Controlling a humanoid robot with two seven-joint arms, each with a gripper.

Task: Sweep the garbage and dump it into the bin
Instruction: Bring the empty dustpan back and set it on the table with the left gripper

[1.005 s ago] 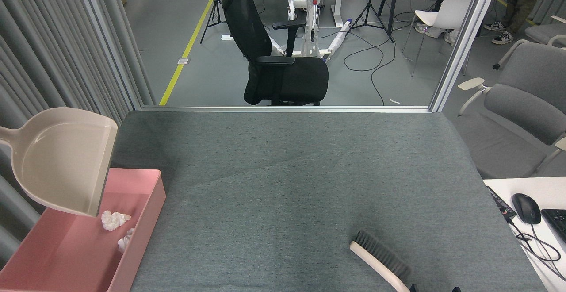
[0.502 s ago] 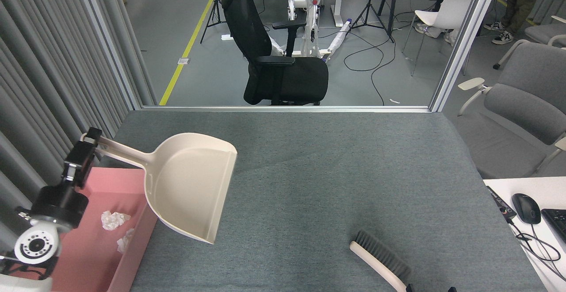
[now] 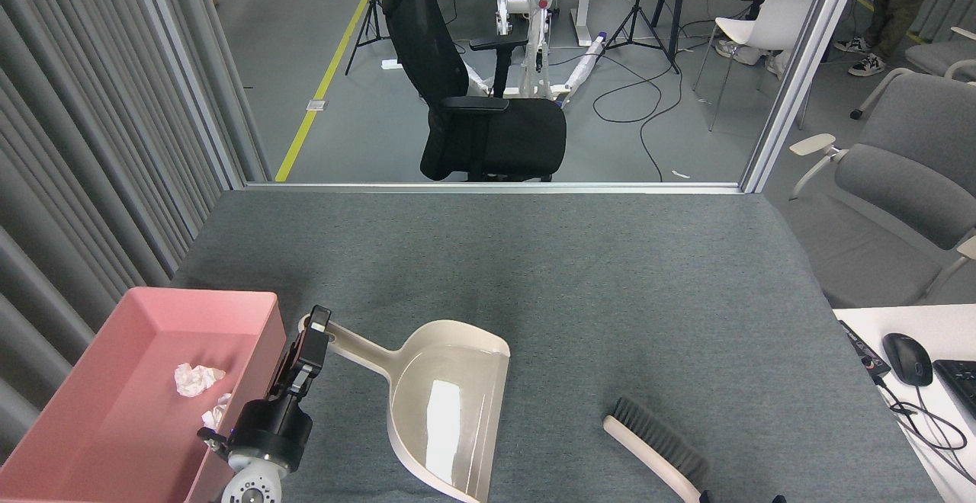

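- As you scan from the left, one pink bin [image 3: 114, 442] holds two garbage wads [image 3: 197, 378], lying close together by its right wall.
- Your left gripper [image 3: 314, 339] is clamped on the handle of one beige dustpan [image 3: 450, 404], which is empty.
- One brush [image 3: 659, 448] lies on the grey table [image 3: 579, 282]; your right gripper is out of sight.

the tabletop [image 3: 579, 297] is covered in a matt grey cloth with a fine, felt-like weave. at its near left corner the bin [image 3: 252, 312] looks like smooth pink plastic, dull with a faint sheen on the walls. the garbage [image 3: 197, 379] in it is crumpled white tissue paper. the dustpan [image 3: 450, 411] is glossy beige plastic with a bright glare on its floor. near the front edge, the brush [image 3: 659, 446] has a smooth cream plastic back and dark bristles. the left gripper [image 3: 311, 347] is matt black.
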